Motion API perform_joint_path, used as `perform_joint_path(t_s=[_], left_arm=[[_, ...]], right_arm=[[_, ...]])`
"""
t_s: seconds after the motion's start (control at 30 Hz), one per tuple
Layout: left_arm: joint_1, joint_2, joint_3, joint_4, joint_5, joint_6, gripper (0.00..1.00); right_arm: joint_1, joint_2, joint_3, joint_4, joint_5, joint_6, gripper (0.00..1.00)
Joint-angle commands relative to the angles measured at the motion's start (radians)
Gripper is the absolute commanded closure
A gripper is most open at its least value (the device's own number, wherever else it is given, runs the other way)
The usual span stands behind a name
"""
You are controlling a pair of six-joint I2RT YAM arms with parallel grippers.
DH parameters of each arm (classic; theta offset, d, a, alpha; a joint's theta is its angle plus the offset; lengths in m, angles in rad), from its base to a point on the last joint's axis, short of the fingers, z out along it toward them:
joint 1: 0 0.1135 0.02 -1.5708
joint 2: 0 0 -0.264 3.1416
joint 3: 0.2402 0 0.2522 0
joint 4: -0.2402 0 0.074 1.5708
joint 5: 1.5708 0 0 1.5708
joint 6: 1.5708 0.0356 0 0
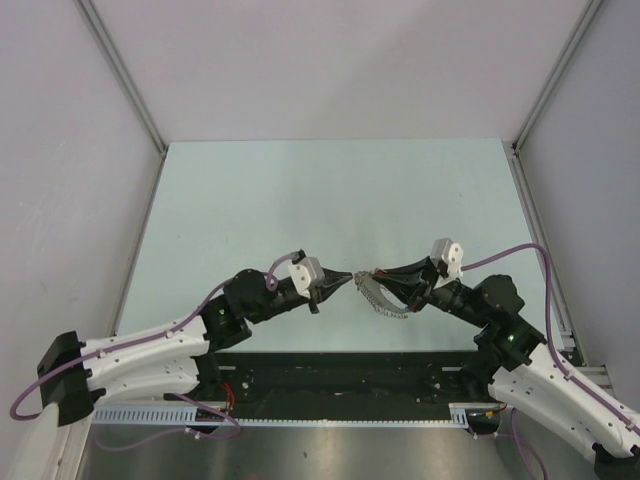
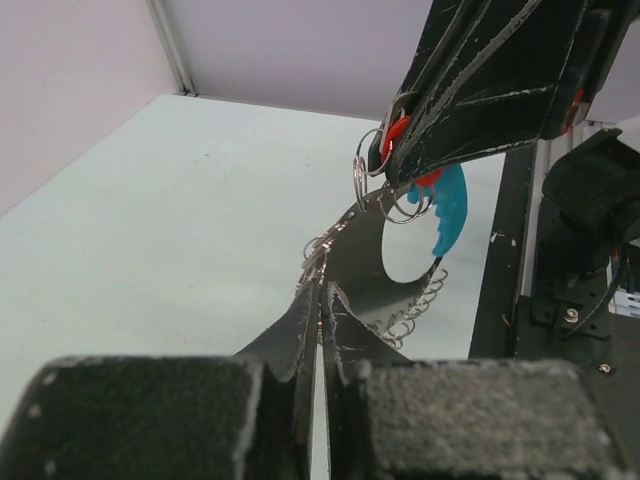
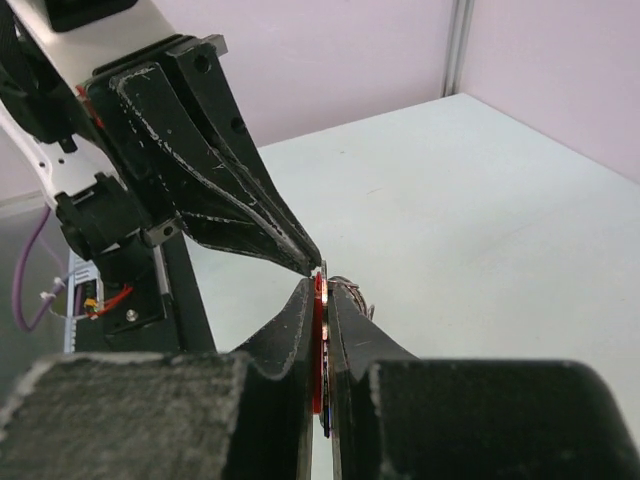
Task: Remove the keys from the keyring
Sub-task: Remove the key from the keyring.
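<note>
Both grippers meet tip to tip above the table's near middle. My right gripper [image 3: 323, 285] is shut on the flat red head of the key [image 3: 318, 350]. In the left wrist view the key's red [image 2: 396, 130] shows between the right gripper's fingers [image 2: 470, 90], with the blue arc [image 2: 450, 210] hanging beside it. My left gripper [image 2: 322, 285] is shut just short of the silvery links of the keyring [image 2: 318, 250], whose coiled chain [image 2: 415, 310] droops below. From above, the keyring [image 1: 380, 298] hangs between the left gripper [image 1: 345, 282] and the right gripper [image 1: 375, 275]. The key's blade is hidden.
The pale green table [image 1: 330, 190] is walled by pink-grey panels with aluminium posts [image 1: 125, 80] at the corners. A black base rail [image 1: 340, 375] runs along the near edge. The left gripper's body [image 3: 200, 170] fills the upper left of the right wrist view.
</note>
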Motion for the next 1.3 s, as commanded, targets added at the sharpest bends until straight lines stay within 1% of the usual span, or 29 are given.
perform_joint_path(t_s=[0.0,0.1,0.17,0.2,0.23,0.3,0.43,0.53,0.57,0.67,0.8,1.03,1.13,1.2,1.23,1.27], left_arm=[[0.058,-0.027,0.045,-0.040,0.116,-0.063,0.85],[0.107,-0.027,0.079,-0.072,0.263,-0.117,0.75],[0.109,-0.018,0.099,-0.093,0.327,-0.112,0.71],[0.109,-0.010,0.106,-0.099,0.380,-0.114,0.66],[0.109,0.012,0.128,-0.109,0.408,-0.111,0.64],[0.111,0.037,0.151,-0.133,0.445,-0.111,0.59],[0.109,0.074,0.211,-0.162,0.514,-0.089,0.55],[0.109,0.085,0.232,-0.176,0.505,-0.088,0.53],[0.111,0.097,0.238,-0.182,0.500,-0.063,0.53],[0.111,0.128,0.266,-0.218,0.496,-0.040,0.53],[0.108,0.149,0.266,-0.207,0.450,-0.043,0.54],[0.109,0.142,0.255,-0.210,0.387,-0.013,0.59],[0.109,0.145,0.261,-0.208,0.378,0.001,0.66],[0.109,0.152,0.271,-0.218,0.396,0.006,0.72],[0.108,0.163,0.275,-0.224,0.407,0.017,0.76],[0.108,0.168,0.281,-0.234,0.416,0.024,0.85]], right_arm=[[-0.003,-0.022,0.020,0.027,-0.029,-0.109,1.00],[-0.002,-0.020,0.020,0.027,-0.042,-0.123,1.00],[-0.002,-0.016,0.020,0.029,-0.062,-0.138,1.00],[-0.002,-0.014,0.020,0.027,-0.085,-0.146,1.00],[-0.002,-0.008,0.020,0.026,-0.096,-0.161,1.00],[-0.002,-0.006,0.020,0.027,-0.130,-0.181,1.00],[-0.002,-0.013,0.022,0.046,-0.185,-0.220,1.00],[-0.002,-0.014,0.022,0.064,-0.190,-0.218,1.00],[-0.002,-0.008,0.023,0.067,-0.191,-0.215,1.00],[-0.002,0.003,0.023,0.075,-0.187,-0.209,1.00],[0.005,0.000,0.023,0.081,-0.179,-0.206,1.00],[0.018,-0.002,0.023,0.075,-0.176,-0.213,1.00],[0.026,0.003,0.023,0.069,-0.176,-0.218,1.00],[0.037,0.003,0.022,0.061,-0.173,-0.221,1.00],[0.040,0.000,0.023,0.058,-0.173,-0.223,1.00],[0.041,-0.002,0.023,0.050,-0.171,-0.226,1.00]])
